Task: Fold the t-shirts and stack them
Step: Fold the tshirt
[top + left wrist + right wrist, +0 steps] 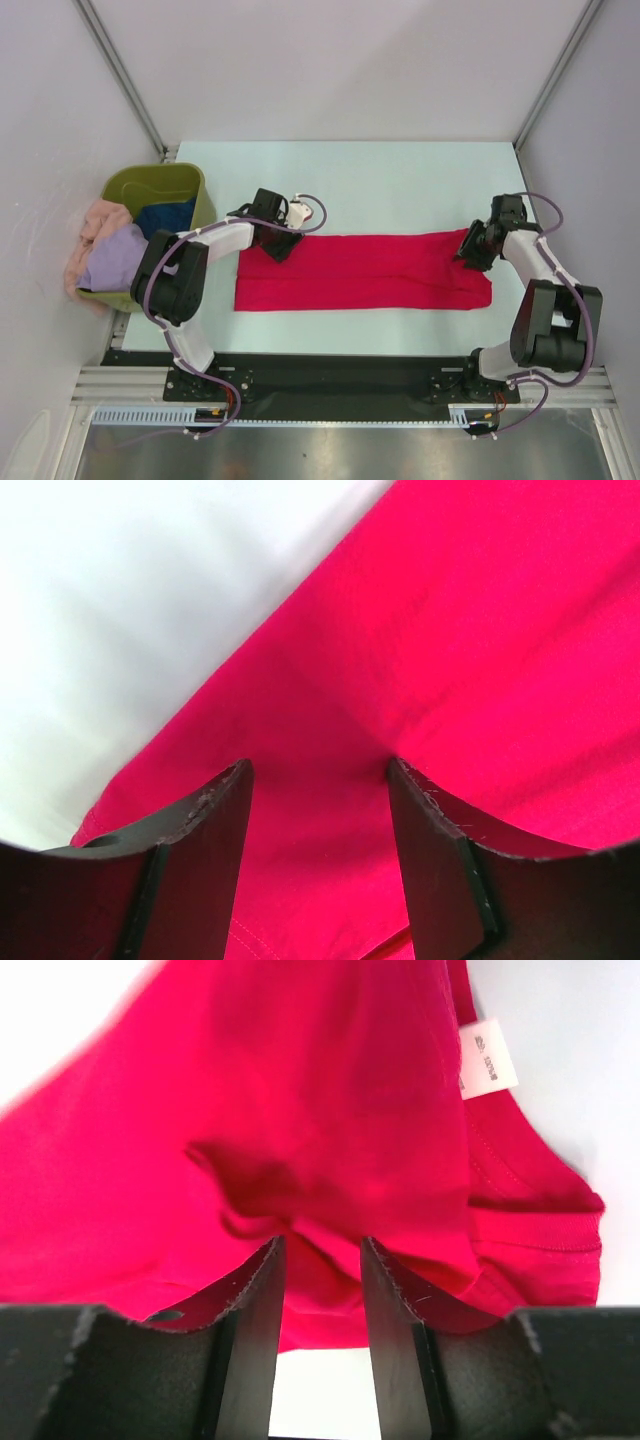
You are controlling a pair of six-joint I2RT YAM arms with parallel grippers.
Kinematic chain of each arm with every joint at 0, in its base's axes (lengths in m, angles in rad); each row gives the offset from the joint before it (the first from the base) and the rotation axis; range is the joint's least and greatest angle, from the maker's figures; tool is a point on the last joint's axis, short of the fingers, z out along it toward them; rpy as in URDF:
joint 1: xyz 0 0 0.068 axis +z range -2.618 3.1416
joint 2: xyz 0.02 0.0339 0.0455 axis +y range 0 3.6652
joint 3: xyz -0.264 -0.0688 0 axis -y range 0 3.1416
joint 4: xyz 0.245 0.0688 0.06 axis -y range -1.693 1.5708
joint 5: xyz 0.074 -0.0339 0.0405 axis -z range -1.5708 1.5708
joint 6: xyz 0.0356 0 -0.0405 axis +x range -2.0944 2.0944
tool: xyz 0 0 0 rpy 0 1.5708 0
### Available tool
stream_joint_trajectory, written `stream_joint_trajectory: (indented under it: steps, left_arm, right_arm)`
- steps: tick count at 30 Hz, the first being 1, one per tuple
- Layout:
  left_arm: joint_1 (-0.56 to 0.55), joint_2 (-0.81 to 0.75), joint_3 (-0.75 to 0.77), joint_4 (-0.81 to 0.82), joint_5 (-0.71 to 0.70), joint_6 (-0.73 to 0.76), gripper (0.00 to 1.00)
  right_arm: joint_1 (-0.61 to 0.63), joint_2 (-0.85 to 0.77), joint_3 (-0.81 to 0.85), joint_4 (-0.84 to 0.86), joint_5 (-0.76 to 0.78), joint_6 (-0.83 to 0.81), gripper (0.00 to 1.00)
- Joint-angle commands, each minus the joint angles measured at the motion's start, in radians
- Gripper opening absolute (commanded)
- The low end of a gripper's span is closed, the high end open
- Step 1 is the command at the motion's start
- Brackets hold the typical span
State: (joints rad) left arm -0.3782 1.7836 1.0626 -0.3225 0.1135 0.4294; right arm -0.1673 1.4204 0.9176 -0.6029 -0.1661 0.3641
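Observation:
A bright red t-shirt (360, 272) lies on the table as a long flat strip, folded lengthwise. My left gripper (283, 245) hovers low over its far left corner, jaws apart, with red cloth (420, 630) spread flat under and between the fingers (318, 770). My right gripper (468, 248) is at the strip's far right end. Its jaws (322, 1243) stand apart, with a bunched fold of red cloth (300, 1110) at their tips and bare table showing between them. The white neck label (488, 1060) shows at the upper right of the right wrist view.
An olive-green tub (160, 180) stands at the table's left edge. It holds a lavender shirt (112, 258), a peach-pink one (95, 218) hanging over its side and a dark blue one (165, 215). Walls close in on the left, the back and the right.

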Motion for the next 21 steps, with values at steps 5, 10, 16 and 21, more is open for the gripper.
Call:
stream_joint_trajectory:
  steps: [5,10,16,21]
  left_arm:
    - [0.022,-0.032,0.014,-0.041,-0.034,0.029,0.62]
    - [0.024,-0.033,0.010,-0.038,-0.029,0.026,0.62]
    - [0.025,-0.027,0.019,-0.038,-0.031,0.031,0.62]
    - [0.027,-0.021,0.020,-0.038,-0.040,0.035,0.62]
  right_arm:
    - [0.018,0.084,0.041,-0.034,0.000,-0.065,0.42]
    - [0.028,0.077,0.029,-0.049,0.023,-0.076,0.42]
    - [0.051,0.130,0.030,-0.006,-0.010,-0.083,0.44]
    - [0.060,0.176,0.073,-0.005,0.060,-0.090,0.12]
